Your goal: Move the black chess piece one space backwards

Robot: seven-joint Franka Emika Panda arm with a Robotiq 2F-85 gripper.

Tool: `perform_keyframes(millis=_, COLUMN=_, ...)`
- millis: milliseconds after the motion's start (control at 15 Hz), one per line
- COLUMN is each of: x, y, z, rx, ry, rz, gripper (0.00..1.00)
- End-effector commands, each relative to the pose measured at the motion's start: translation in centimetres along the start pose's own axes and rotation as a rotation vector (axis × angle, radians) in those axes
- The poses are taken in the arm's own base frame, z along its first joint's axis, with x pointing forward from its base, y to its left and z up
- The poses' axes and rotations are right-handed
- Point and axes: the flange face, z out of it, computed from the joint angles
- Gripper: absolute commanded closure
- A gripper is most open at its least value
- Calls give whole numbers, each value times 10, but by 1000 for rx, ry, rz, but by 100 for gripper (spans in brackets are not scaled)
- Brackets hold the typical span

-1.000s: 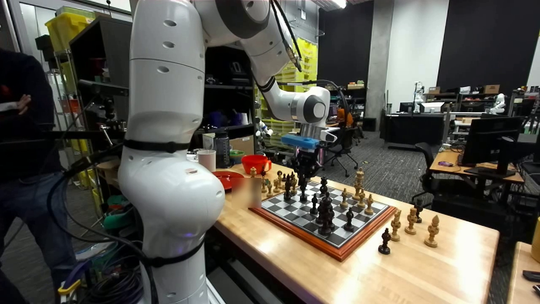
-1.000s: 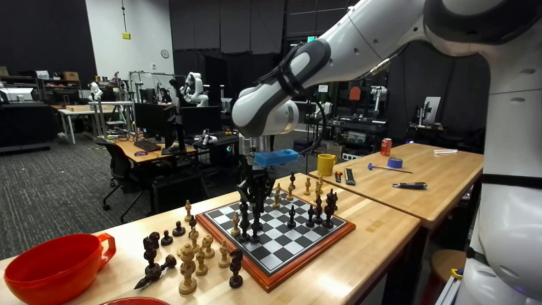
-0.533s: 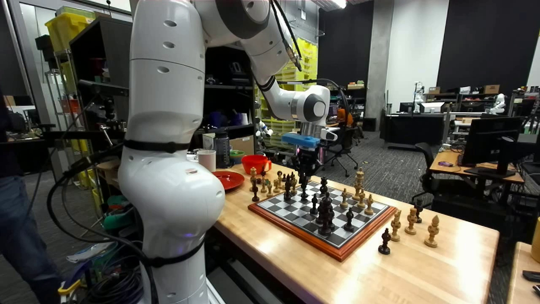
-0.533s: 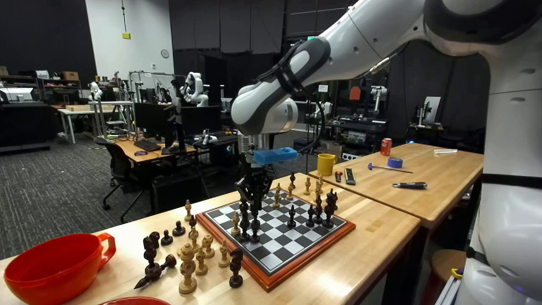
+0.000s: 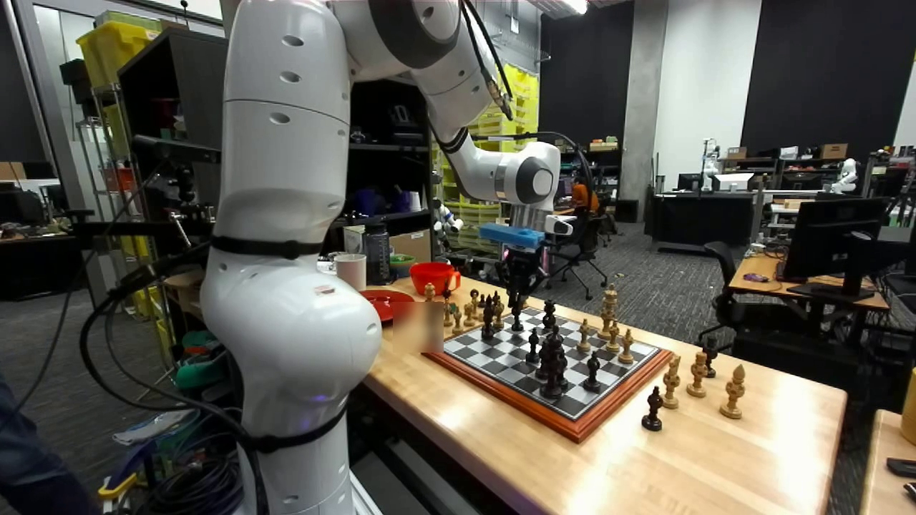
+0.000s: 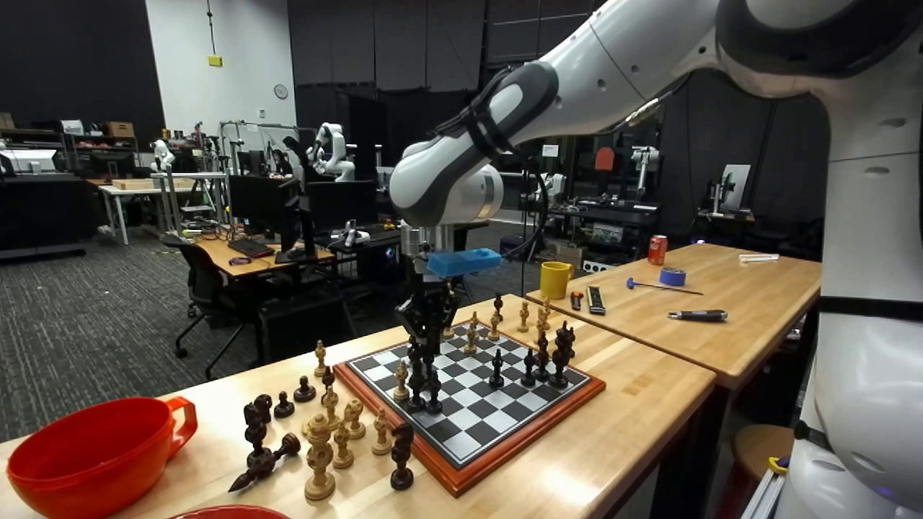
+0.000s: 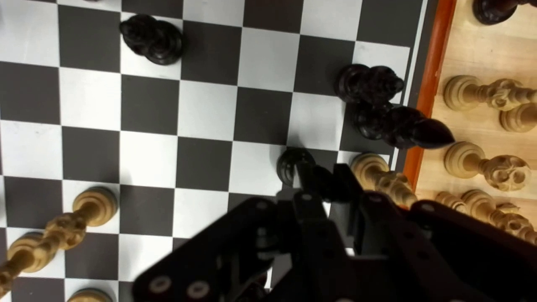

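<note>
1. One gripper (image 7: 324, 173) is filling the wrist view from 5 o'clock, and its two fingers (image 7: 346, 178) are pinching one black chess piece (image 7: 291, 161) by its upper part.
2. That piece's base is showing at 10 o'clock from the grip, over the line between one light square (image 7: 254, 163) and one dark square (image 7: 326, 158) of the chessboard (image 7: 205, 110); I cannot tell whether it is touching the surface.
3. Two neighbours are overlapping in the wrist view: one shorter black piece (image 7: 369, 84) is standing at 1 o'clock from the held one, one taller pointed piece (image 7: 392, 126) at 2 o'clock.
4. One tan piece (image 7: 384, 180) is standing at 3 o'clock, near the gripper; three further tan pieces (image 7: 88, 212) are standing toward 8 o'clock, well apart.
5. One lone black piece (image 7: 161, 42) is standing between 10 and 11 o'clock.
6. In an exterior view, two dark pieces (image 5: 653, 409) and three light pieces (image 5: 698, 375) are standing on the wooden table (image 5: 644, 476), off the board at 3 o'clock.
7. In an exterior view, one red bowl (image 6: 94, 461) is sitting at 9 o'clock from the board; between them one pointed dark piece (image 6: 251, 474) is lying on its side, and at least six wooden pieces (image 6: 343, 447) are standing nearby.
8. There too, one yellow mug (image 6: 554, 280) is standing at 1 o'clock on another table (image 6: 757, 295), where one red can (image 6: 657, 250) and one roll of blue tape (image 6: 673, 277) are resting at 2 o'clock.
9. In both exterior views one robot arm (image 6: 447, 180) is bearing one blue block (image 6: 464, 262) above the gripper.
</note>
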Motion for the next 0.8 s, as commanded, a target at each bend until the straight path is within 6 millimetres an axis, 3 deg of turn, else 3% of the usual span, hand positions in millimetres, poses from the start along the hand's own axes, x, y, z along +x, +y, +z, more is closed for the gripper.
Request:
perform_keyframes(millis=0, x=7, y=-3, z=-1, rx=22, ry=-4, rz=-15, gripper=96)
perform_keyframes(millis=733, x=15, y=-4, z=-5, rx=28, ry=5, rz=-38, gripper=96)
